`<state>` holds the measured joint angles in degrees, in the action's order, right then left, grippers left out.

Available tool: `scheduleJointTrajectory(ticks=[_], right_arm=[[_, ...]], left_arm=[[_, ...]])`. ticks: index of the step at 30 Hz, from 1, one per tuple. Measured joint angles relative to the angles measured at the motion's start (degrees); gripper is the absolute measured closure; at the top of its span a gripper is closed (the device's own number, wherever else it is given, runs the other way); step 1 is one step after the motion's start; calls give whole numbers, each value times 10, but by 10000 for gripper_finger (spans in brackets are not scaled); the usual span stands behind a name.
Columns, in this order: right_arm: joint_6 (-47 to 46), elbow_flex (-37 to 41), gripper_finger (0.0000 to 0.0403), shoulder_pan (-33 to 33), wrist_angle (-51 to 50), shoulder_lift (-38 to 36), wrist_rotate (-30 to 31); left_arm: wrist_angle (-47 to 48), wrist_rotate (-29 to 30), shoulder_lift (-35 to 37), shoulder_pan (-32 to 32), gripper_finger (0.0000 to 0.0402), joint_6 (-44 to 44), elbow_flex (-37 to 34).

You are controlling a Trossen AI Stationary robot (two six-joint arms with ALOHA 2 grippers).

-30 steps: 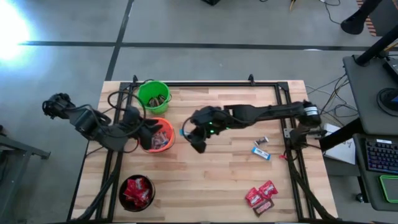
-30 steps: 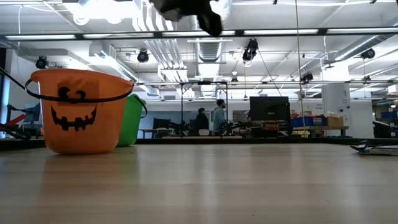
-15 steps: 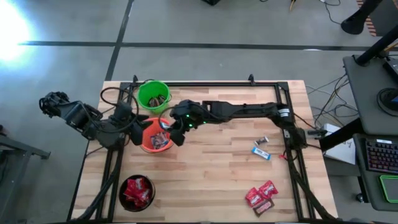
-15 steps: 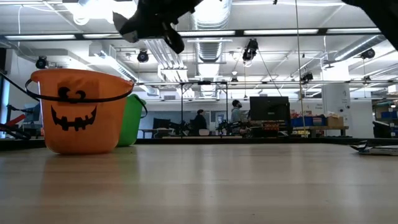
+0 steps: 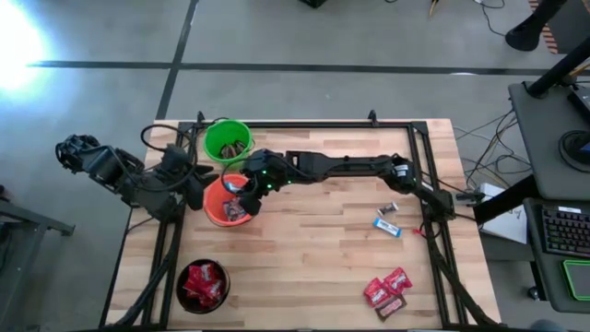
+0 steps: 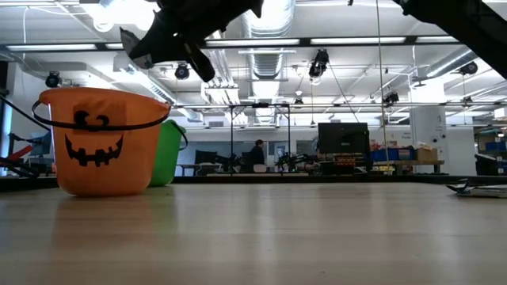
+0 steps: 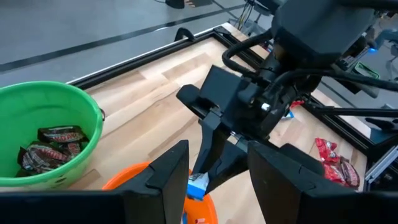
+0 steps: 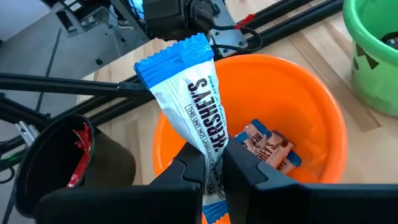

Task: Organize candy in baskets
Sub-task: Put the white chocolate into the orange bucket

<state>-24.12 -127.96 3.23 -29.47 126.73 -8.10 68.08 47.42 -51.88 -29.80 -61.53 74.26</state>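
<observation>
1. Your right pincer [image 8: 208,171] is clamped on a blue-and-white candy [image 8: 189,93]; its fingers are nearly together, with the wrapper standing up between them.
2. That pincer hangs right above the orange basket [image 5: 224,200], over its opening, with the arm stretched across the counter [image 5: 323,249] from the right side.
3. Inside the orange basket you can see at least one more blue-and-white candy [image 8: 267,146] lying on the bottom.
4. Your left pincer [image 7: 214,177] sits just beside the orange basket on its left; its fingers stand apart and nothing is between them.
5. The green basket [image 5: 227,141] stands just behind the orange one, touching or nearly so, with dark brown candies [image 7: 50,146] in it.
6. The black basket [image 5: 203,285] is at the counter's front left, well apart from the other two, holding red candies [image 5: 204,279].
7. Loose pieces lie on the right half of the counter: a blue-and-white one [image 5: 387,227] with a small dark one [image 5: 389,209] just behind it, and a red cluster [image 5: 385,285] near the front right corner.
8. In the low view, the orange basket [image 6: 99,141] shows a black pumpkin face, with the green one partly hidden behind it.
</observation>
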Motion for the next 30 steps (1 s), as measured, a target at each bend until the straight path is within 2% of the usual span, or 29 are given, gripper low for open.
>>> scheduleJointTrajectory(ticks=[5, 16, 21, 25, 30], right_arm=[[10, -1, 354, 5, -2, -1, 0], [12, 0, 219, 6, -3, 9, 1], [7, 0, 192, 6, -5, 8, 1], [-3, 0, 194, 9, -94, -7, 1], [-32, -13, 207, 10, -329, -29, 8]], left_arm=[[3, 0, 6, 0, 255, 0, 0], [12, 0, 10, 0, 255, 0, 0], [15, 0, 10, 0, 255, 0, 0], [15, 0, 10, 0, 255, 0, 0], [15, 0, 10, 0, 255, -4, 0]])
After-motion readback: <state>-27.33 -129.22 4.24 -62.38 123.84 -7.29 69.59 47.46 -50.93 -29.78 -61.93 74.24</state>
